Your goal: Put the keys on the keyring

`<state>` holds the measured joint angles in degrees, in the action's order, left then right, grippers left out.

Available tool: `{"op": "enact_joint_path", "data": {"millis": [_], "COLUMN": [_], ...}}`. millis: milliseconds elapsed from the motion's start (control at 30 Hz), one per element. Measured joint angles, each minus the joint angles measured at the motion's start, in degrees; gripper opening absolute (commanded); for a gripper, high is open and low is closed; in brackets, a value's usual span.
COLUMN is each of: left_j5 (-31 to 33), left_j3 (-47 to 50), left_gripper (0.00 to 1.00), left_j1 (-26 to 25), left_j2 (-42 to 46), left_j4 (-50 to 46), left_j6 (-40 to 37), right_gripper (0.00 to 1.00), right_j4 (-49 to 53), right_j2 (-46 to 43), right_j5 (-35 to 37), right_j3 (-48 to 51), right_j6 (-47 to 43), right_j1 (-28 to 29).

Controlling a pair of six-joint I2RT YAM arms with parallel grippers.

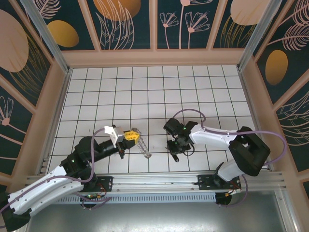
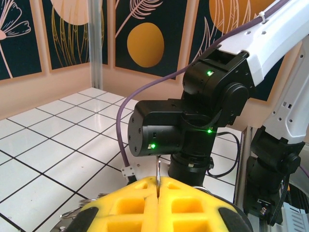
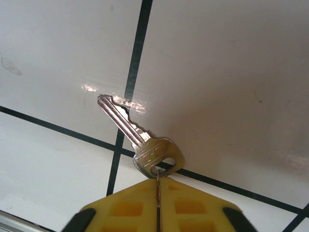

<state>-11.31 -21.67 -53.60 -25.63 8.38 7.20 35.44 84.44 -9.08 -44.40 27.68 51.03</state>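
Note:
My left gripper [image 1: 131, 137] is shut on the keyring [image 1: 143, 147], a grey metal chain of loops that droops from the yellow fingers toward the floor. In the left wrist view a thin wire of the keyring [image 2: 158, 170] stands up from between the closed fingertips of the left gripper [image 2: 158, 186]. My right gripper [image 3: 158, 182] is opening around a thin wire loop [image 3: 158, 175] threaded through the head of a silver key [image 3: 145, 145]. The key points away over the tiles. I cannot tell if its tip touches the floor. In the top view the right gripper [image 1: 174, 151] sits about one tile right of the keyring.
The right arm's black wrist [image 2: 193, 130] and its purple cable [image 2: 120, 135] stand close in front of the left gripper. The white tiled floor [image 1: 145, 87] stretches back to the peach walls [image 1: 154, 58]. A metal rail [image 1: 159, 181] runs along the near edge.

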Motion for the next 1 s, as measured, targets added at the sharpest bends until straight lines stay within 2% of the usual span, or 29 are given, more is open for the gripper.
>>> {"op": "enact_joint_path", "data": {"millis": [200, 367, 467, 533, 767, 1000], "left_j5": [0.0, 0.0, 0.0, 0.0, -0.2, -0.2], "left_j3": [0.0, 0.0, 0.0, 0.0, 0.0, 0.0], "left_gripper": [0.00, 0.00, 0.00, 0.00, 0.00, 0.00], "left_j1": [0.0, 0.0, 0.0, 0.0, 0.0, 0.0], "left_j2": [-0.5, -0.7, -0.7, -0.9, -0.3, 0.2], "left_j4": [0.0, 0.0, 0.0, 0.0, 0.0, 0.5], "left_j6": [0.0, 0.0, 0.0, 0.0, 0.2, 0.5], "right_gripper": [0.31, 0.35, 0.42, 0.50, 0.52, 0.52], "right_j4": [-1.9, -5.4, -9.4, -12.3, -19.8, -24.8], "right_j2": [-4.9, -10.5, -14.9, -18.2, -29.6, -31.8], "right_j5": [0.6, 2.2, 3.0, 3.9, 8.0, 11.0], "right_j3": [3.3, 5.9, 9.7, 13.0, 23.3, 25.8], "right_j6": [2.7, 5.6, 7.7, 9.1, 12.0, 11.4], "right_j1": [0.1, 1.0, 2.4, 3.7, 6.1, 9.2]}}
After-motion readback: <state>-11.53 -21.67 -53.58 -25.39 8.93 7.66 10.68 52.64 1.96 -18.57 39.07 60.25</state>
